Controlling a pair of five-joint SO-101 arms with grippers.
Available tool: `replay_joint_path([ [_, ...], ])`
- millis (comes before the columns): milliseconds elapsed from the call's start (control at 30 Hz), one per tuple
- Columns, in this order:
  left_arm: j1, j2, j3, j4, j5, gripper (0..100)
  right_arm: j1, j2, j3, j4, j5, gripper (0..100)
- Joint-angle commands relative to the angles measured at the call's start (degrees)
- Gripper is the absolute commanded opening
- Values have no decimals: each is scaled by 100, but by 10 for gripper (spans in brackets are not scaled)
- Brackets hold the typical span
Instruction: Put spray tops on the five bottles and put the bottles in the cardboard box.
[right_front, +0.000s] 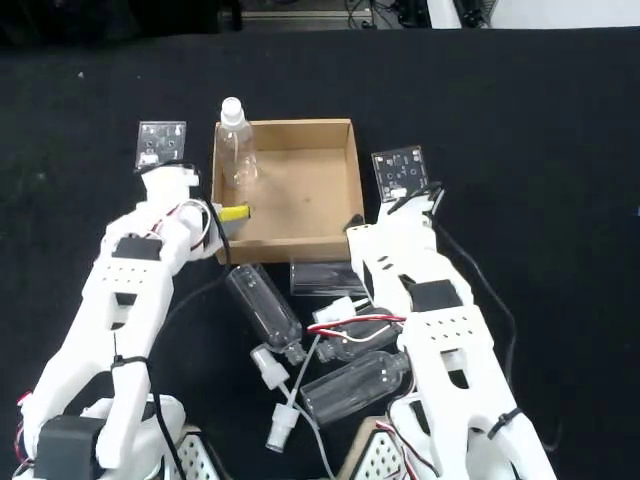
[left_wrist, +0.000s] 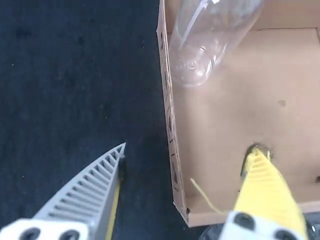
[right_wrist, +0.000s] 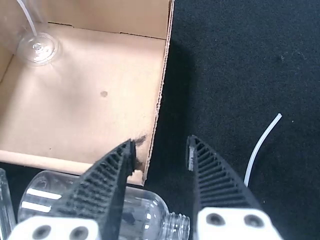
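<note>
The cardboard box (right_front: 300, 200) sits mid-table. One clear bottle (right_front: 237, 145) with a white spray top stands in its far left corner; its base also shows in the wrist views (left_wrist: 205, 40) (right_wrist: 37, 47). My left gripper (right_front: 228, 215) (left_wrist: 189, 149) is open and straddles the box's left wall (left_wrist: 169, 120), yellow finger (left_wrist: 262, 185) inside, grey finger (left_wrist: 95, 185) outside. My right gripper (right_front: 357, 226) (right_wrist: 161, 145) is open above the box's near right corner, holding nothing. An uncapped bottle (right_wrist: 100, 210) lies just below it.
Several uncapped clear bottles (right_front: 265, 305) (right_front: 355, 385) lie on the black table between the arms, in front of the box. Loose white spray tops with dip tubes (right_front: 335, 310) (right_front: 283, 420) lie among them. A white tube (right_wrist: 260, 147) lies right of the box.
</note>
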Motion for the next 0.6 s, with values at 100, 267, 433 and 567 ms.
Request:
replay_joint_path([
  [100, -13, 18, -198, -9, 53, 331, 70, -251, -48, -176, 35, 155],
  [267, 40, 1002, -576, 0, 53, 245, 70, -251, -48, -176, 35, 155],
  [433, 48, 1310, -716, 0, 53, 152, 88, -251, -57, -176, 35, 155],
  [567, 40, 1319, -690, 9, 387, 149, 70, -251, -66, -176, 35, 155],
])
